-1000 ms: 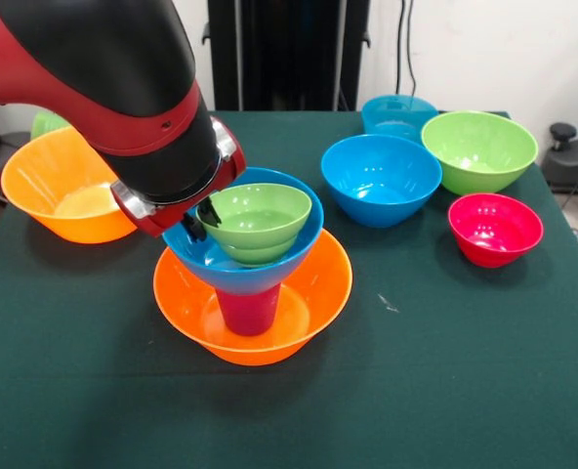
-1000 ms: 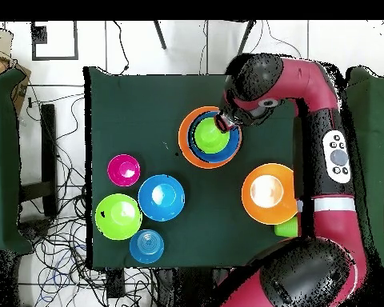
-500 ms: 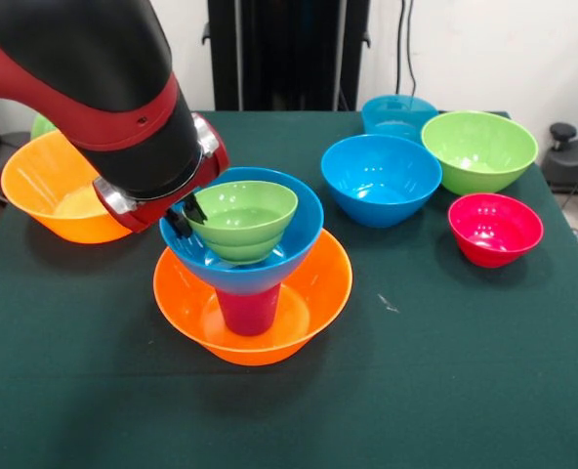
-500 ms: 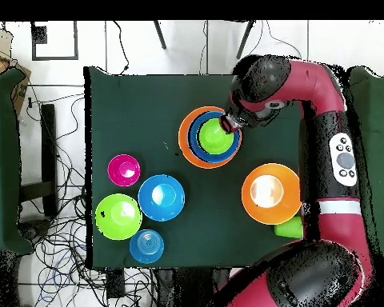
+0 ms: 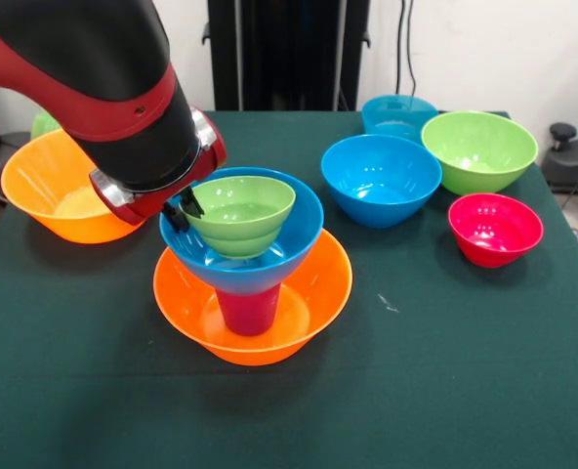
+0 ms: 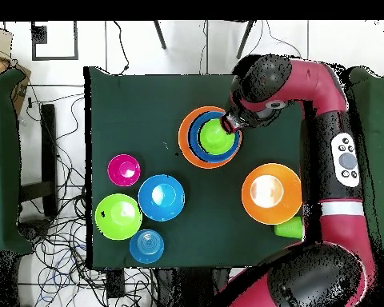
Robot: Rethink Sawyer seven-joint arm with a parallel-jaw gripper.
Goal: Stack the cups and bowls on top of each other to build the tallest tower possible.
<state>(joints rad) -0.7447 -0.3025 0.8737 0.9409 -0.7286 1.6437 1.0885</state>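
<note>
The tower stands at the table's middle: a large orange bowl, the upright purple-magenta cup in it, a blue bowl on the cup. My gripper is shut on the left rim of a lime green bowl and holds it inside the blue bowl. Overhead, the gripper is at the right rim of the green bowl, over the orange bowl. A second orange bowl, blue bowl, teal-blue bowl, lime green bowl, red-pink bowl stand apart. The light green cup lies by the orange bowl.
The arm fills the upper left of the front view and hides part of the table behind it. The loose bowls cluster at the right in the front view. Cables lie on the floor beside the table.
The gripper has drawn the lime green bowl slightly left and a little higher within the blue bowl. The other bowls have not moved.
</note>
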